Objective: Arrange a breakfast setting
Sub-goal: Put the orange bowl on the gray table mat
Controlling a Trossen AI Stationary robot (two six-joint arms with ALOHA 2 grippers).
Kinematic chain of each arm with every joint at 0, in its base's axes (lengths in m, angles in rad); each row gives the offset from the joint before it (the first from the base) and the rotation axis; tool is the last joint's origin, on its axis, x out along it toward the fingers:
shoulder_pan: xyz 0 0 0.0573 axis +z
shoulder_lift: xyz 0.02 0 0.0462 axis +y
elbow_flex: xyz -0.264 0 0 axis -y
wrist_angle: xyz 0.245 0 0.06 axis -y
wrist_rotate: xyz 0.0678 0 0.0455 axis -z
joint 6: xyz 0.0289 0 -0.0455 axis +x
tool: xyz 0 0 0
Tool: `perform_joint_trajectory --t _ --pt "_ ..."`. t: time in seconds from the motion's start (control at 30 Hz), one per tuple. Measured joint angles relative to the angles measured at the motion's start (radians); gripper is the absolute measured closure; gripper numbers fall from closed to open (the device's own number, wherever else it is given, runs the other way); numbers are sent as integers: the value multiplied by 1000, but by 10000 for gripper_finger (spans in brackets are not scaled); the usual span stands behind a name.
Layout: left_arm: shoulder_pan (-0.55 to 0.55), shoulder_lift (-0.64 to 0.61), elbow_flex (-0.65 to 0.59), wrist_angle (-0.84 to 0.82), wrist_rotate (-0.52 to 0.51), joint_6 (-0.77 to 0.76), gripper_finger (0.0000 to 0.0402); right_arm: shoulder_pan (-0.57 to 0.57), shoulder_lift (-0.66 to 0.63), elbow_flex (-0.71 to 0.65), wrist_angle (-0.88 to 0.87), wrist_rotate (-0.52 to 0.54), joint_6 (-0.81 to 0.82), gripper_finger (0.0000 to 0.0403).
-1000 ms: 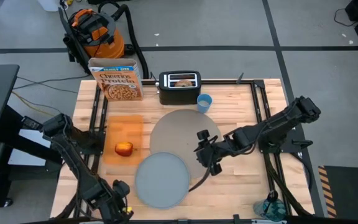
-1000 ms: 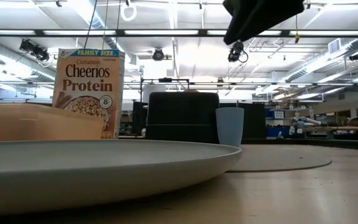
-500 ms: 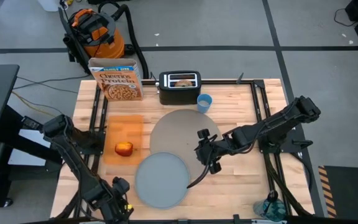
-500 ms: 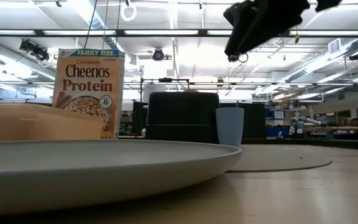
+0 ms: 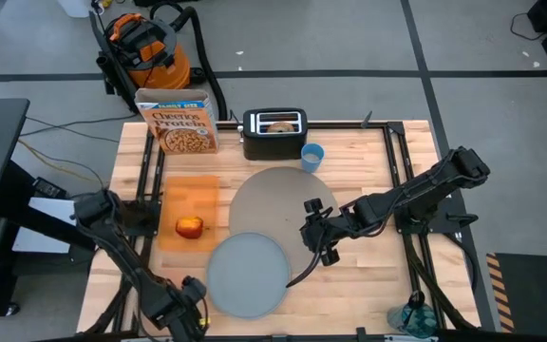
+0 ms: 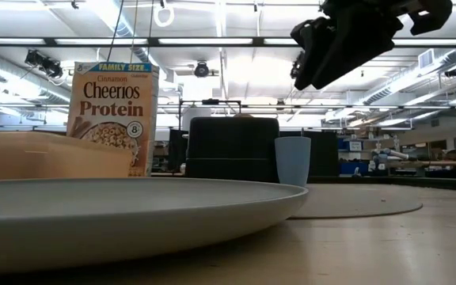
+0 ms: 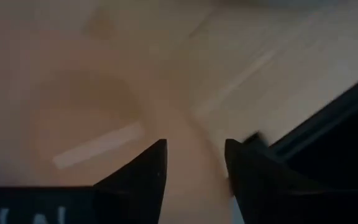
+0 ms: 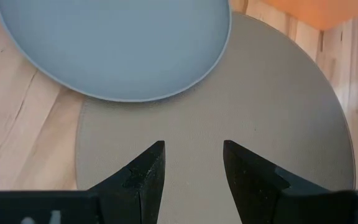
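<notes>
Below the right gripper (image 8: 193, 163), jaws narrowly parted and empty, lies the placemat (image 8: 229, 124), plate (image 8: 114, 43) beyond; left gripper (image 7: 194, 163) likewise.

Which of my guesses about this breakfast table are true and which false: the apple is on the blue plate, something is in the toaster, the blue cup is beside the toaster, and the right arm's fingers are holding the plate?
1. The apple sits on the blue-grey plate. False: it lies on the orange tray, beside the plate.
2. Something is in the toaster. True: a bagel shows in its slot.
3. The blue cup stands beside the toaster. True.
4. The right gripper fingers hold the plate. False: they stand open and empty above the grey placemat.
</notes>
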Motion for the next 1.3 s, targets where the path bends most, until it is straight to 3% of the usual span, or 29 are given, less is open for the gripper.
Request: perform_joint_trajectory --t 0.17,0.4,0.6,0.87,1.0,1.13,1.3 --pt "4 17 0 11 61 -9 274 0 0 0 0 0 0 233" --pt "4 15 1 48 77 5 381 0 0 0 2 3 0 233" --pt "4 16 22 49 126 16 379 4 0 0 -3 12 0 233" --pt "4 18 208 -125 154 111 387 7 0 0 -2 12 -1 233" --pt "9 18 324 -236 106 159 387 7 -1 0 -3 12 0 233" --pt "24 18 443 -338 -6 225 387 8 -1 0 -12 30 12 233" --pt "74 18 558 -338 -213 486 387 10 -8 0 -85 105 59 233"
